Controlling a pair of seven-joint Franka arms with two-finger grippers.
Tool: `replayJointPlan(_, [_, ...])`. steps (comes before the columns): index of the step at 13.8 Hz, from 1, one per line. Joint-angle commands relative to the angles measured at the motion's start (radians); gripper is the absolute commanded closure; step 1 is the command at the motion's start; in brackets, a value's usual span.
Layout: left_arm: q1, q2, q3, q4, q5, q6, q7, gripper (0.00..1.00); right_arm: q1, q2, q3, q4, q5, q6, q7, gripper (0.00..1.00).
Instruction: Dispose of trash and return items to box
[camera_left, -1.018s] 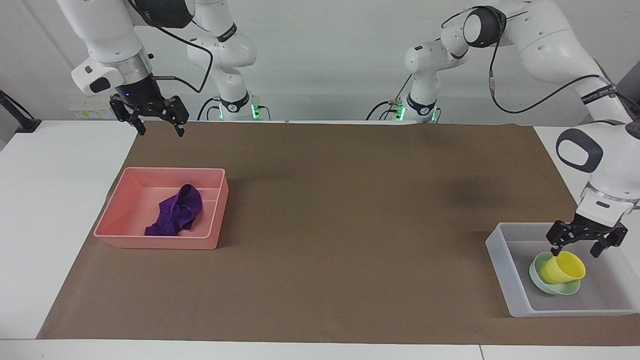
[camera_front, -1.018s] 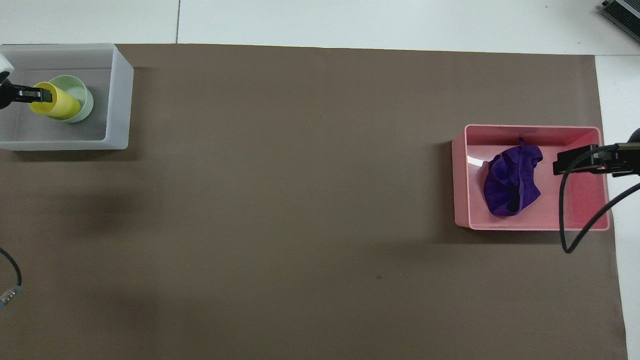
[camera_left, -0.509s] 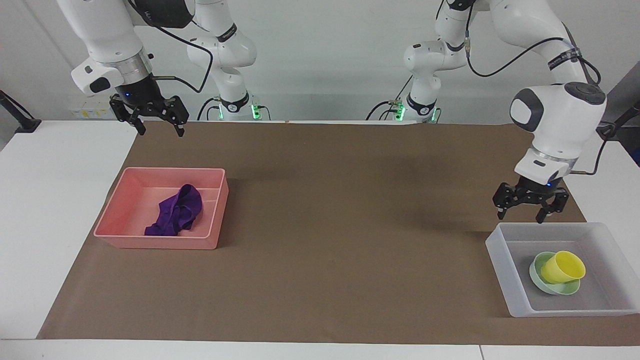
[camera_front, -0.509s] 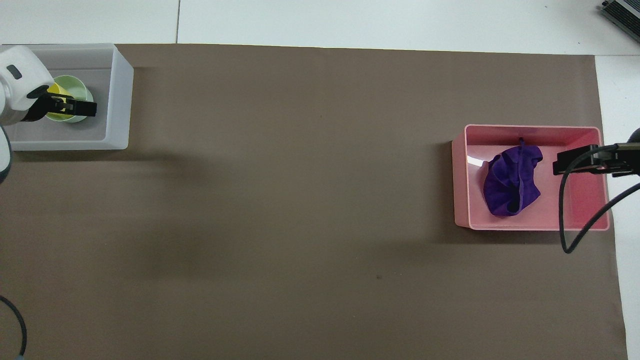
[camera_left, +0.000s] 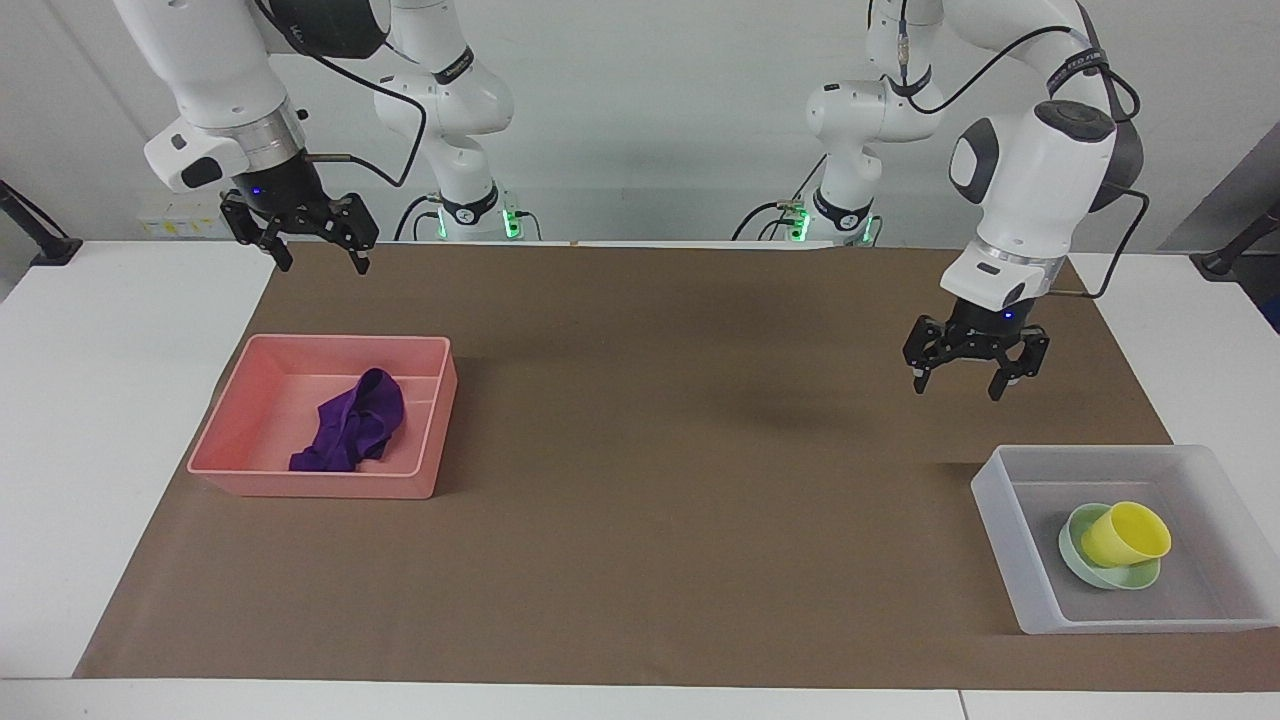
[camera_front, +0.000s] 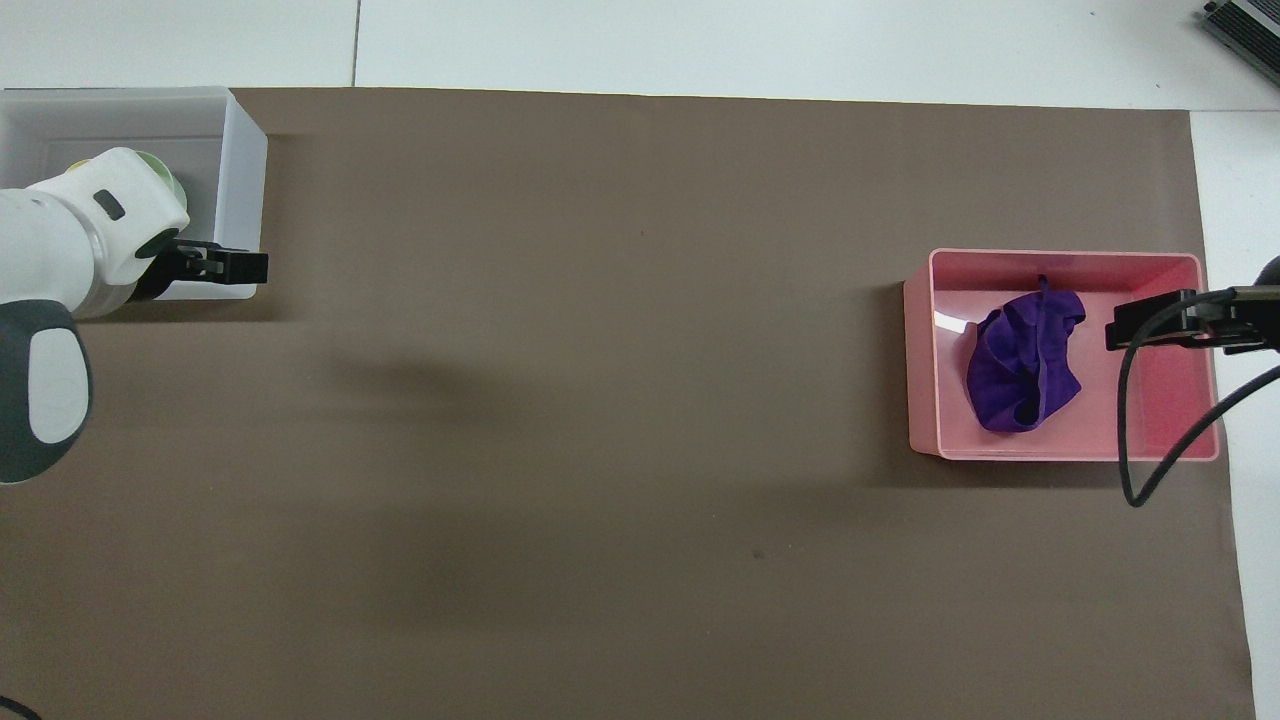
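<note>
The purple rag (camera_left: 352, 424) (camera_front: 1025, 373) lies in the pink tray (camera_left: 232, 430) (camera_front: 1160, 440). The yellow cup (camera_left: 1126, 534) rests tilted in the mint-green bowl (camera_left: 1076, 561) inside the translucent box (camera_left: 1000, 505) (camera_front: 238, 150). In the overhead view my left arm hides the cup, and only a sliver of the bowl (camera_front: 165, 172) shows. My left gripper (camera_left: 976, 384) (camera_front: 240, 266) is open and empty in the air over the brown mat. My right gripper (camera_left: 311, 255) (camera_front: 1150, 322) is open and empty, held high above the mat's edge by the pink tray; that arm waits.
A brown mat (camera_left: 680, 460) covers most of the white table (camera_left: 90, 380). The pink tray sits at the right arm's end, the translucent box at the left arm's end. A black cable (camera_front: 1135, 420) hangs from the right arm over the pink tray.
My left gripper has risen out of the box, leaving the cup in the bowl, and moved toward the robots and the middle of the table. The right arm has not moved.
</note>
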Motion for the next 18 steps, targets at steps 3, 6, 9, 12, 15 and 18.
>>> replayJointPlan(3, [-0.008, 0.048, 0.012, 0.248, 0.01, -0.281, -0.003, 0.0, -0.008, -0.045, -0.001, -0.073, -0.001, 0.025, -0.004, 0.0])
replayJointPlan(6, [0.003, 0.019, 0.015, 0.292, 0.004, -0.447, 0.0, 0.0, -0.001, -0.042, 0.002, -0.071, -0.014, 0.048, 0.036, 0.0])
replayJointPlan(9, [0.006, -0.059, 0.021, 0.212, 0.004, -0.533, 0.004, 0.0, 0.001, -0.041, 0.002, -0.071, -0.014, 0.067, 0.041, 0.0])
replayJointPlan(12, [0.012, -0.058, 0.024, 0.213, 0.004, -0.53, -0.006, 0.0, -0.001, -0.04, 0.002, -0.073, -0.018, 0.068, 0.041, 0.0])
replayJointPlan(15, [0.035, -0.05, 0.024, 0.235, -0.002, -0.536, -0.006, 0.0, -0.002, -0.04, 0.002, -0.079, -0.018, 0.091, 0.041, 0.0])
replayJointPlan(18, [0.036, -0.049, 0.026, 0.239, -0.001, -0.539, -0.003, 0.0, -0.001, -0.042, 0.002, -0.084, -0.018, 0.107, 0.041, 0.0])
